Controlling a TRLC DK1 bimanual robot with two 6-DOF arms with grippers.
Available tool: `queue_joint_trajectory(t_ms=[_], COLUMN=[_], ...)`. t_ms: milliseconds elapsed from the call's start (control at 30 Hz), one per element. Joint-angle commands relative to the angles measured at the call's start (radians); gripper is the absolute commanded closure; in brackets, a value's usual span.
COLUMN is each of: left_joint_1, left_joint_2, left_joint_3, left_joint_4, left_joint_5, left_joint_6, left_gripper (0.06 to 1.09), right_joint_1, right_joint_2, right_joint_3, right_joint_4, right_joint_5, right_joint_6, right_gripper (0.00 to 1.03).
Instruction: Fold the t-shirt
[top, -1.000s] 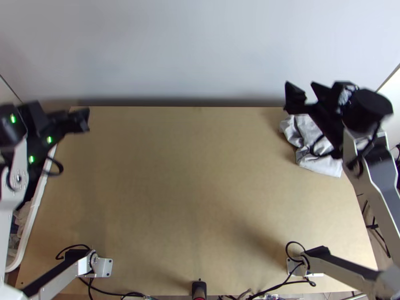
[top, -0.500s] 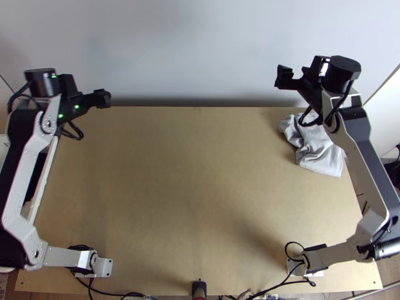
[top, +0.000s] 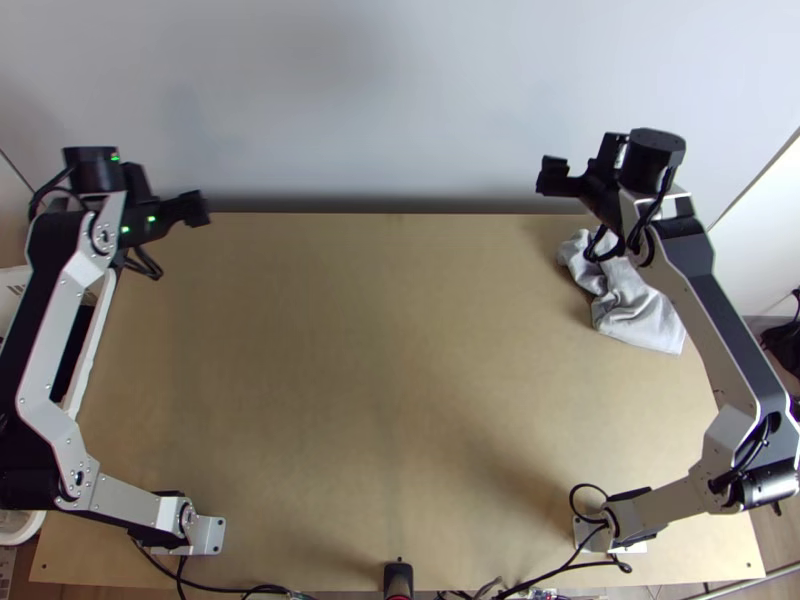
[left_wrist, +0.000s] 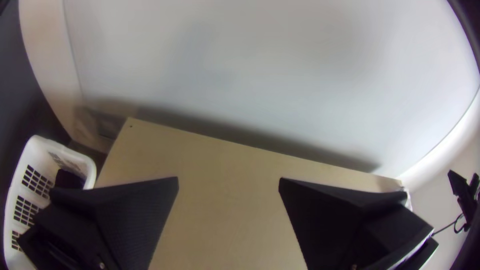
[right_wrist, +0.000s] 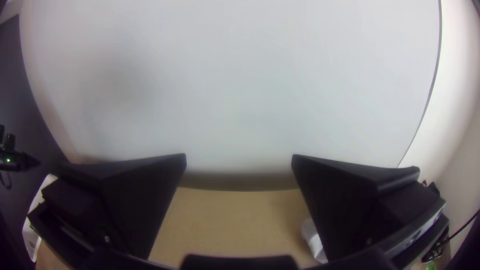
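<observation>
The t-shirt (top: 635, 305), light grey, lies bunched on the table's far right part, partly under the right arm in the top view. Above the table's far edge, up and to the left of the cloth, is my right gripper (top: 560, 178). My left gripper (top: 190, 208) hangs over the far left corner, well away from the cloth. In the left wrist view the left gripper (left_wrist: 229, 185) stands open, nothing between its fingers. The right wrist view has the right gripper (right_wrist: 239, 162) open and empty too, with a bit of the t-shirt (right_wrist: 314, 240) beside one finger.
The wooden table (top: 390, 370) stretches between the arms, with a pale wall (top: 400, 100) behind it. A white basket (left_wrist: 42, 150) with dark contents stands beyond the table's left edge. Cables (top: 570, 565) run along the near edge.
Over the last second the left gripper shifted right overall, and the right gripper moved left, uncovering more of the cloth's right part. The t-shirt has stayed in place.
</observation>
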Motion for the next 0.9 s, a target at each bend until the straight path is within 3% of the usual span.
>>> queue_joint_trajectory(t_ms=[0,267,567,867], left_joint_1=[0.170,0.437,0.681,0.814], left_joint_2=[-0.022,0.026,0.125,0.260], left_joint_3=[-0.133,-0.249,-0.340,-0.340], left_joint_4=[0.133,0.169,0.261,0.325], left_joint_5=[-0.025,-0.025,-0.025,-0.025], left_joint_6=[-0.011,0.038,0.202,0.288], left_gripper=[0.11,0.11,0.11,0.11], right_joint_1=[0.048,0.140,0.195,0.255], right_joint_2=[-0.040,-0.101,-0.121,-0.146], right_joint_3=[-0.140,-0.309,-0.335,-0.299], right_joint_4=[0.040,0.085,0.086,0.054], right_joint_5=[0.034,0.058,0.069,0.086], right_joint_6=[-0.045,-0.083,-0.077,-0.077], right_gripper=[0.05,0.05,0.05,0.05])
